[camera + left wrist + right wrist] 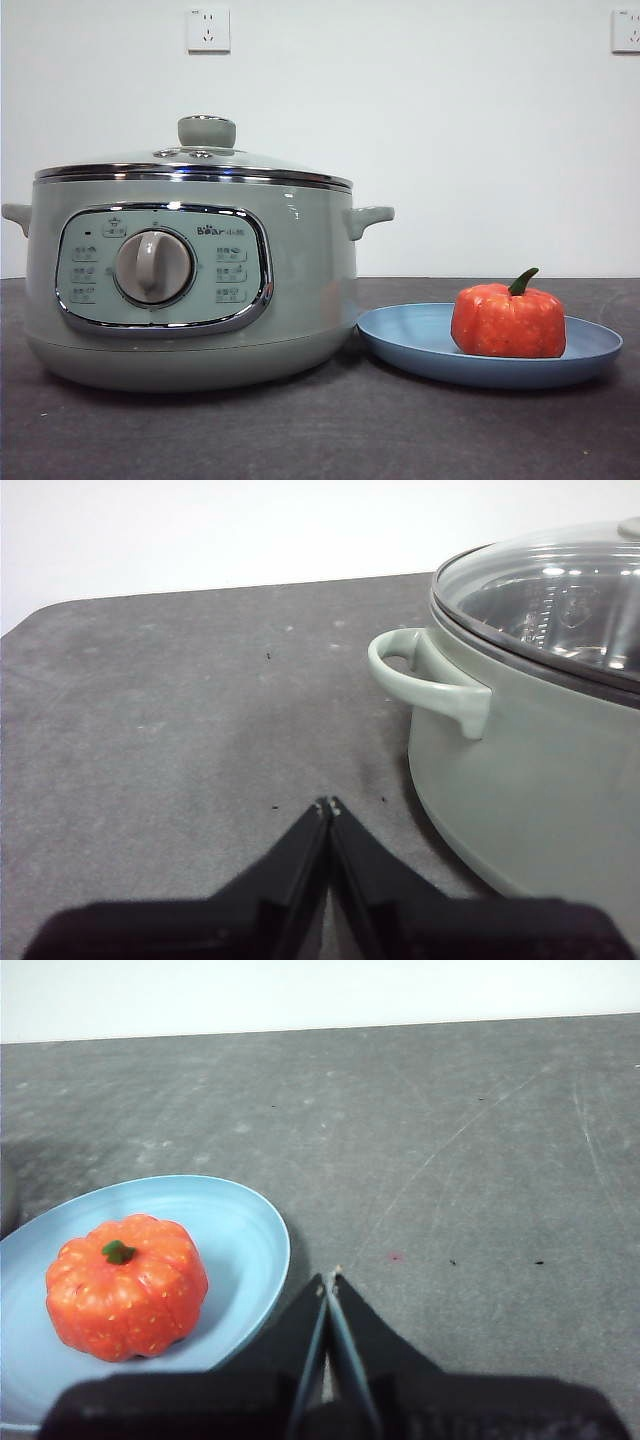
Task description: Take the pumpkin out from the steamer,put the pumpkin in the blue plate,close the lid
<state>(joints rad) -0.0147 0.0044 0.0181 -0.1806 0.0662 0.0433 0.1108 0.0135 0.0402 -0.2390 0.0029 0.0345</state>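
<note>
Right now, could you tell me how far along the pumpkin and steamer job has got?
It looks finished. The pumpkin sits in the blue plate, beside the steamer, and the lid rests closed on the pot. Nothing is in hand: the left gripper and right gripper are both shut and empty, over bare table. Nothing visible remains to do.

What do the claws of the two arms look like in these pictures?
Both look alike. The left claw and the right claw each have two matte black, wedge-shaped jaws that narrow to thin, pale, slightly worn tips. No cables or markings show. The front view shows neither arm.
</note>
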